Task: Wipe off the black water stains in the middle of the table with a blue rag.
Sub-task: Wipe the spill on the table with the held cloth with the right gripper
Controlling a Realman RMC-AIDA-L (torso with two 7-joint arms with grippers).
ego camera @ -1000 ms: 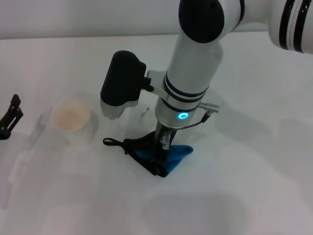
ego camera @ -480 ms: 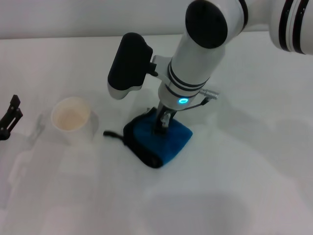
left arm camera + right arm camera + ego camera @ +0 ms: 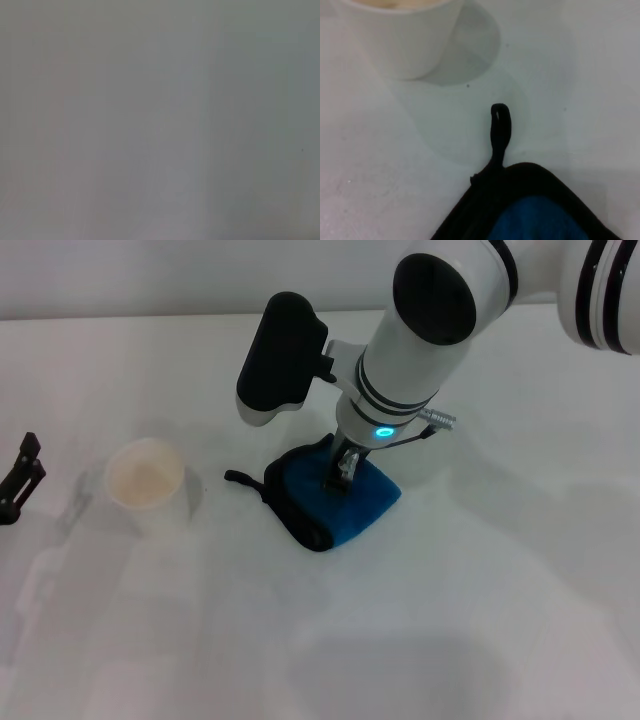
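Note:
The blue rag (image 3: 345,508), with black edging and a short black loop (image 3: 238,478), lies flat on the white table (image 3: 480,620) near its middle. My right gripper (image 3: 342,472) points straight down, shut on the rag and pressing it onto the tabletop. The right wrist view shows the rag's black edge and blue cloth (image 3: 535,220), the loop (image 3: 500,125) and a few tiny dark specks (image 3: 468,85) on the table. The black water stain blotch itself is hidden, no dark patch shows beside the rag. My left gripper (image 3: 20,480) is parked at the table's far left edge.
A white paper cup (image 3: 147,482) stands to the left of the rag, a short way past the loop; it also shows in the right wrist view (image 3: 405,35). The left wrist view shows only a plain grey surface.
The rag was bunched up under my right gripper; it now lies flat on the table. Gripper and rag have shifted to the right and farther from me.

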